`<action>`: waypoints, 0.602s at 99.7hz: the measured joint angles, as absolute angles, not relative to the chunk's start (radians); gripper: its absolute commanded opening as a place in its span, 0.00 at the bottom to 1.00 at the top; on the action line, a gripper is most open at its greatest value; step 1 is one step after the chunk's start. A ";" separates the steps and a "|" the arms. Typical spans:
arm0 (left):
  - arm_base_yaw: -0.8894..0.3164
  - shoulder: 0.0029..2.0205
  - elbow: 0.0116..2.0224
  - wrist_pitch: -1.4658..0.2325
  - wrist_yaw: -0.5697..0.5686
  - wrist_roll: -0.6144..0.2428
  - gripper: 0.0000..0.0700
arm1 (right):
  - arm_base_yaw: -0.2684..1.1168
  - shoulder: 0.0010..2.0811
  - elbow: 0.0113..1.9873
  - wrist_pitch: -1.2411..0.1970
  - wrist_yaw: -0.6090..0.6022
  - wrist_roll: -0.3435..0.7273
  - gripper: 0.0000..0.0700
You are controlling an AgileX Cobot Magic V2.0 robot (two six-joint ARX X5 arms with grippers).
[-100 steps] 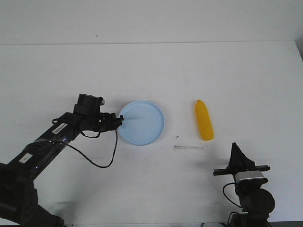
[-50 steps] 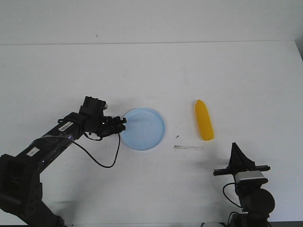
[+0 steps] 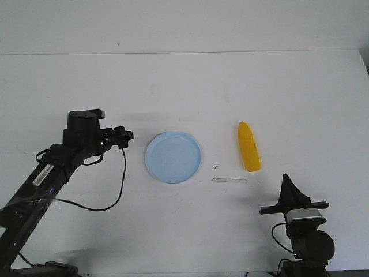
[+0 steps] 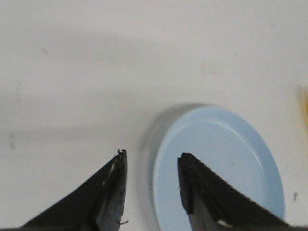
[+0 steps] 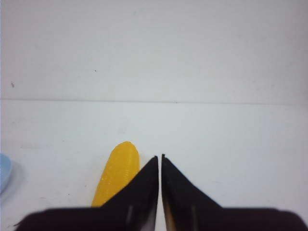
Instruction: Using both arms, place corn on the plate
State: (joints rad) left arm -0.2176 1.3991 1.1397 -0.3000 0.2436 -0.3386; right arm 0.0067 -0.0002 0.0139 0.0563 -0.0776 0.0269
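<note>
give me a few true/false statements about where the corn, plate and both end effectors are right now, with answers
1. The corn lies on the plate. False: it lies on the table, apart from the plate, on the right arm's side.
2. The left end effector is open and holds nothing. True.
3. The right end effector is shut on the corn. False: its tips meet with nothing between them.
4. The plate is empty. True.
5. The left end effector grips the plate's rim. False: a gap separates them.

So that's one corn, one blue plate, two black arms with a gripper each, left and right, one white table.
</note>
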 measured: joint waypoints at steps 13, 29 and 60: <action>-0.192 1.253 1.018 -0.139 0.154 -0.248 0.00 | 0.007 0.000 0.014 0.056 -0.078 0.027 0.01; -0.135 1.074 0.818 0.091 0.129 -0.117 0.00 | 0.007 0.000 0.014 0.056 -0.078 0.027 0.01; -0.006 0.702 0.466 0.194 0.002 -0.031 0.00 | 0.007 0.000 0.014 0.056 -0.078 0.027 0.01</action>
State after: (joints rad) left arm -0.0063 0.7017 0.4664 0.1936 0.0021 -0.0315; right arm 0.0067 -0.0002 0.0139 0.0563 -0.0776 0.0269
